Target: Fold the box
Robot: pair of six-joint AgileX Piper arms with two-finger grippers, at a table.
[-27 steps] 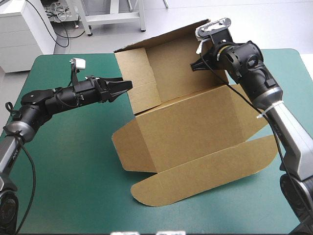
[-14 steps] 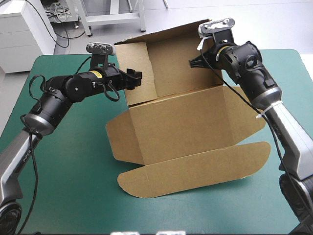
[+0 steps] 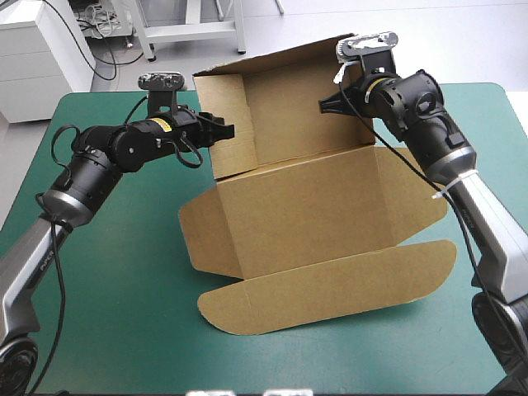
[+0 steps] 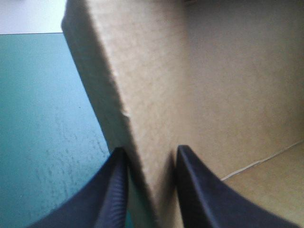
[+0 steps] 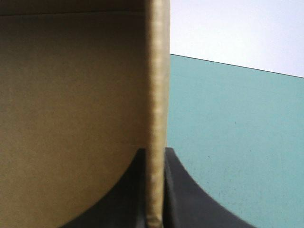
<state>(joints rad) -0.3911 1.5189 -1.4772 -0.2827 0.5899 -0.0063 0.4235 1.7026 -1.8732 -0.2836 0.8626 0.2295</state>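
The brown box lies partly folded at mid-table. Its far wall stands up, its left side flap is upright, and the long rounded flap rests flat toward the front. My left gripper reaches in from the left and is closing on the upright flap's outer edge. In the left wrist view the box passes between the black fingers of the left gripper. My right gripper is shut on the far wall's right end. Up close, the right gripper pinches the box.
Bare teal-green cover stretches left of the box and along the front. A side flap lies flat on the box's left. The table's far edge runs close behind the raised wall.
My left arm swung in from the left to the box's left flap, which now stands upright, and its fingers are closing on the flap. The box slid slightly left. The right gripper kept its hold.
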